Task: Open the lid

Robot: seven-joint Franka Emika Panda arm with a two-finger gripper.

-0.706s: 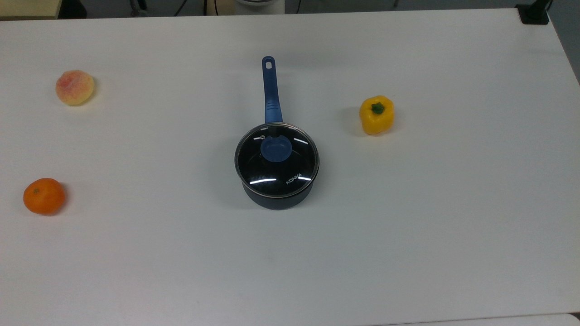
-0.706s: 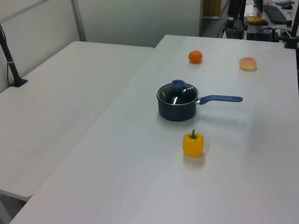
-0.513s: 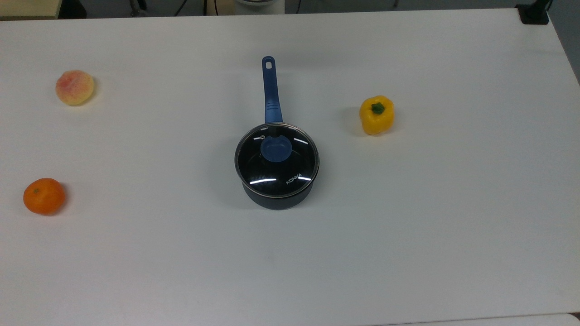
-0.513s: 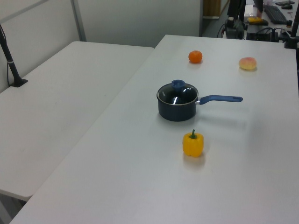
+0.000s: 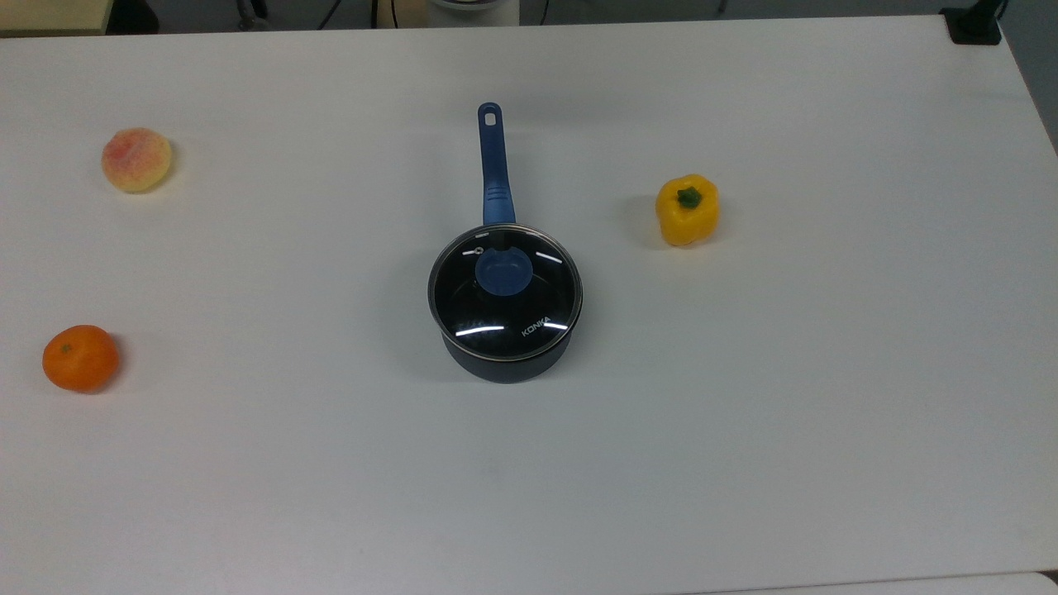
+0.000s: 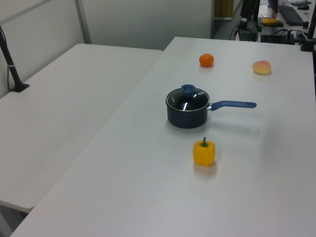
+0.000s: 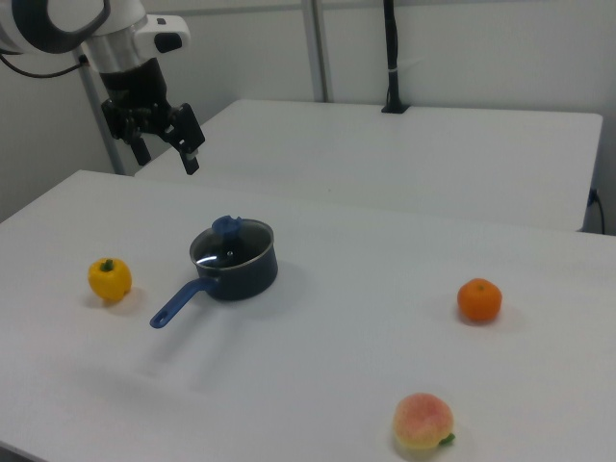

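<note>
My gripper [image 7: 166,152] hangs high above the table with its fingers apart and empty, because the lid [image 5: 505,291] sits closed on the saucepan [image 5: 504,364], its blue knob [image 5: 503,273] free for a grasp from above.

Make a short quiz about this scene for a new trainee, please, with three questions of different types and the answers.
1. True or false: the lid is already off the saucepan.
2. Multiple choice: in the top view, what lies to the right of the saucepan? A) orange B) peach C) yellow pepper
3. Short answer: in the right view, is the gripper touching the lid's blue knob?

Key:
1. False; it sits closed on the saucepan.
2. C.
3. No; it hangs open, above the knob and toward the right view's left.
</note>
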